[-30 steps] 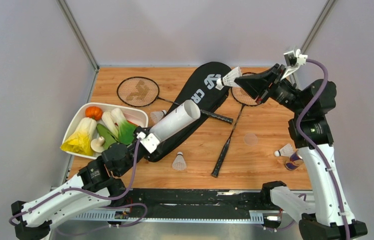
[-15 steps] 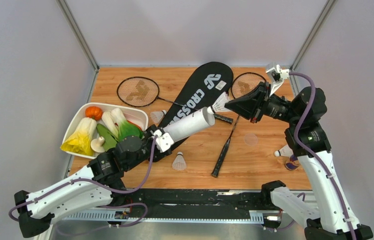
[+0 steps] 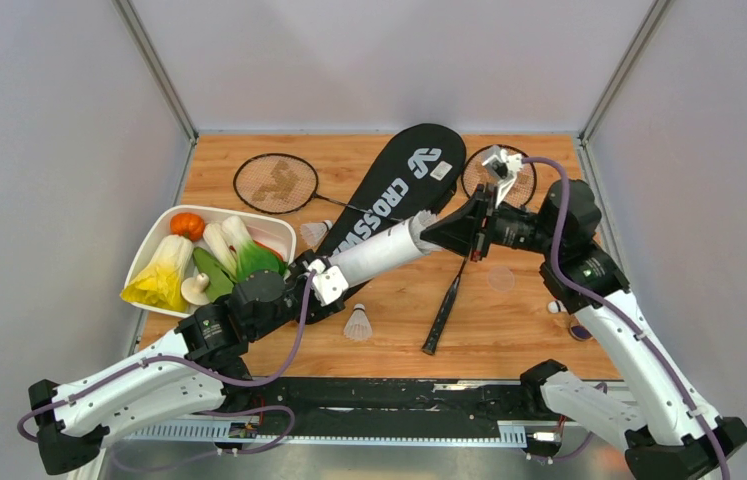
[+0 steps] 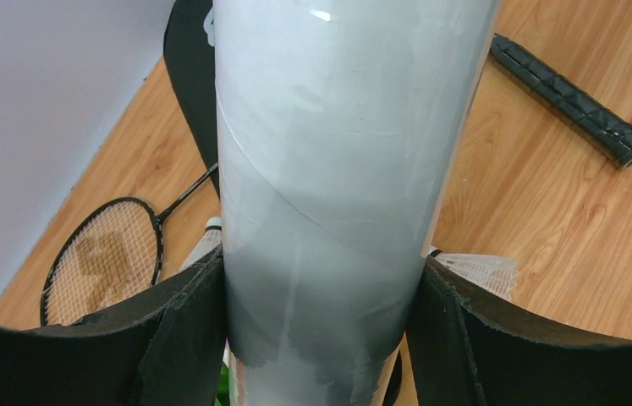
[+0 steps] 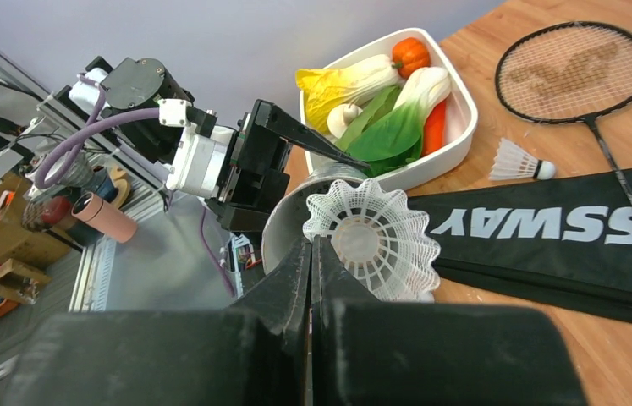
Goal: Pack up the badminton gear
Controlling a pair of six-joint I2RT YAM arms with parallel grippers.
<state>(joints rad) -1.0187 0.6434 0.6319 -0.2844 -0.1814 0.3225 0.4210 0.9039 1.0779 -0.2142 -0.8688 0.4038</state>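
The long white cardboard tube (image 3: 381, 250) is clamped in the left gripper (image 4: 321, 326), slanting over the black racket bag (image 3: 399, 185). A small white net-skirted shuttlecock (image 5: 371, 237) is pinched in the closed right gripper (image 5: 312, 254) at the tube's mouth, which is largely hidden; entry cannot be judged.

A robotics lab cell: plain pale-grey panel walls (image 3: 389, 60) on slim aluminium corner posts (image 3: 155, 65) enclose a light wooden tabletop (image 3: 509, 335), with white-and-black robot arms (image 3: 139, 385) bolted to a black rail (image 3: 389, 395).

The tube (image 3: 381, 250) is white. The bag (image 3: 404, 180) is black with white letters. The shuttlecock (image 5: 371, 241) is white. The table (image 3: 509, 330) is streaky brown wood.
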